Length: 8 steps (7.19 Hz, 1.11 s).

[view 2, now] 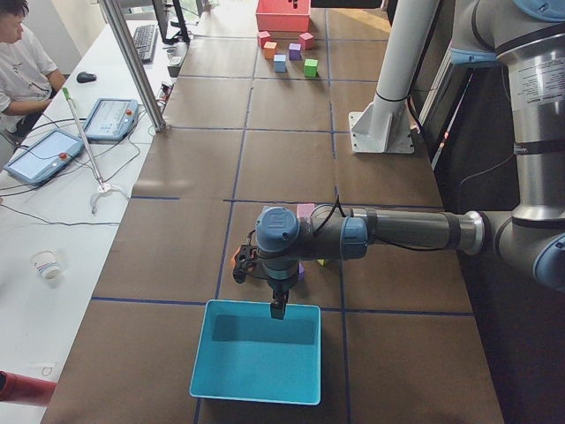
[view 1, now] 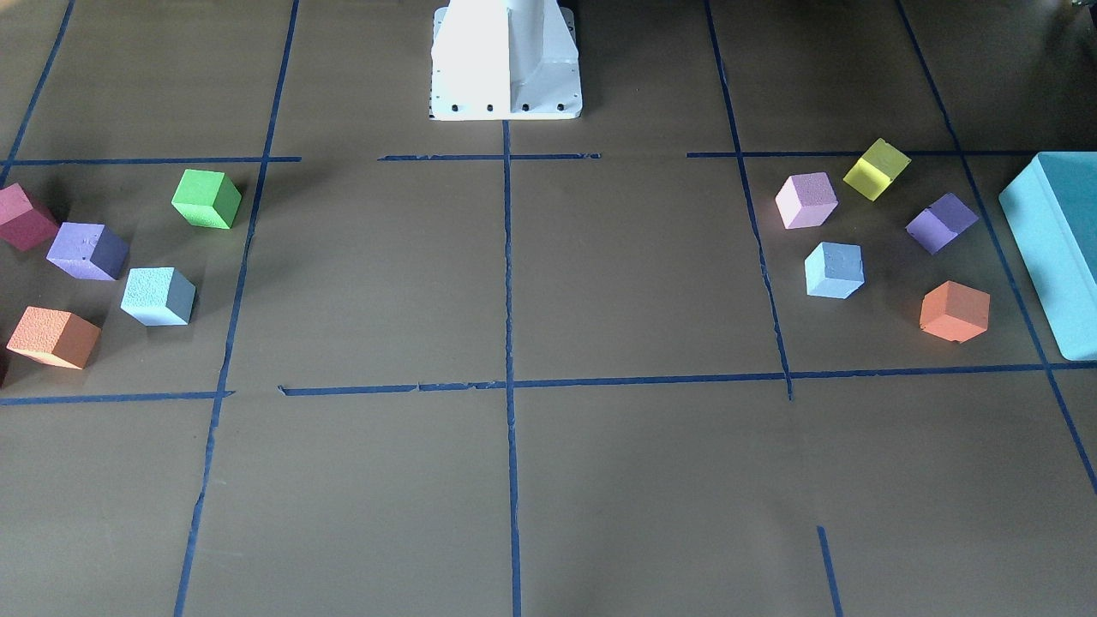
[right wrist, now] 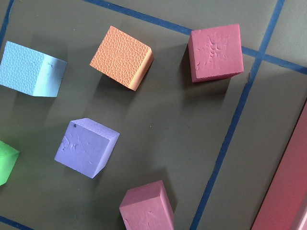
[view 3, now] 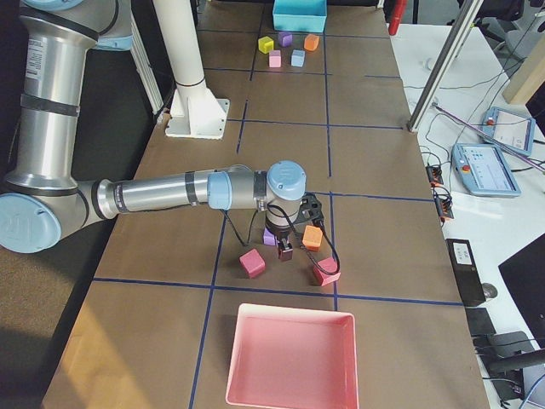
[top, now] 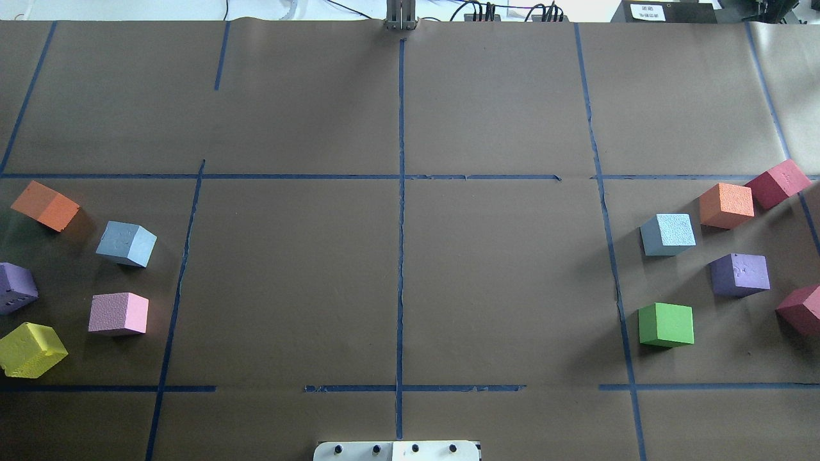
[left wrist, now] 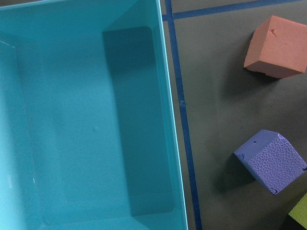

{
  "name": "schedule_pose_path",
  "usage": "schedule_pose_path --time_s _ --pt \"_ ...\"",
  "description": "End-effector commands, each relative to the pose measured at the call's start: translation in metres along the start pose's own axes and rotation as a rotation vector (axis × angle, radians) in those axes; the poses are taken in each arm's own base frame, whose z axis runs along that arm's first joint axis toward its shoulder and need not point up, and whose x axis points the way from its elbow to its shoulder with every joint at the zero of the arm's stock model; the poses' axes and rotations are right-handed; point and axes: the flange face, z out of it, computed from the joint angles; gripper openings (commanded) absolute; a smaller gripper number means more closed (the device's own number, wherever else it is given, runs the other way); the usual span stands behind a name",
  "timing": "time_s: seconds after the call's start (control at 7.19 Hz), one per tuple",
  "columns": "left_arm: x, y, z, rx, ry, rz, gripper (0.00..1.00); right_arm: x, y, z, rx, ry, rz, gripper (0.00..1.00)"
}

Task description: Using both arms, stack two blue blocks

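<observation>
One blue block (top: 127, 243) lies on the table's left side among other cubes; it also shows in the front view (view 1: 834, 270). The second blue block (top: 667, 234) lies on the right side (view 1: 158, 296) and in the right wrist view (right wrist: 31, 69). Neither arm shows in the overhead or front view. In the left side view the left arm (view 2: 397, 231) reaches out and its gripper (view 2: 277, 309) hangs over the teal box's far rim. In the right side view the right arm (view 3: 170, 194) holds its gripper (view 3: 285, 252) over the right cube cluster. I cannot tell whether either gripper is open or shut.
The teal box (left wrist: 96, 120) stands at the table's left end, a pink tray (view 3: 289, 358) at the right end. Orange (top: 46, 205), purple (top: 16, 288), pink (top: 119, 314) and yellow (top: 31, 349) cubes surround the left block. Green (top: 666, 324), purple (top: 740, 274), orange (top: 726, 205) and maroon (top: 777, 182) cubes surround the right one.
</observation>
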Motion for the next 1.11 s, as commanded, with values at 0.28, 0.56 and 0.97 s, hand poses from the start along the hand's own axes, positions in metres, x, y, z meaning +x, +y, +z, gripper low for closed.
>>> schedule_pose_path --time_s 0.28,0.56,0.97 --pt "0.000 0.000 0.001 -0.002 0.001 0.001 1.00 -0.018 -0.022 -0.007 0.019 -0.010 0.027 1.00" --pt "-0.001 0.001 0.001 -0.006 0.002 -0.003 1.00 -0.088 -0.069 0.011 0.107 -0.059 0.163 1.00" --pt "-0.001 0.001 0.001 -0.002 0.003 0.001 1.00 -0.193 -0.117 0.115 0.180 0.033 0.206 1.00"
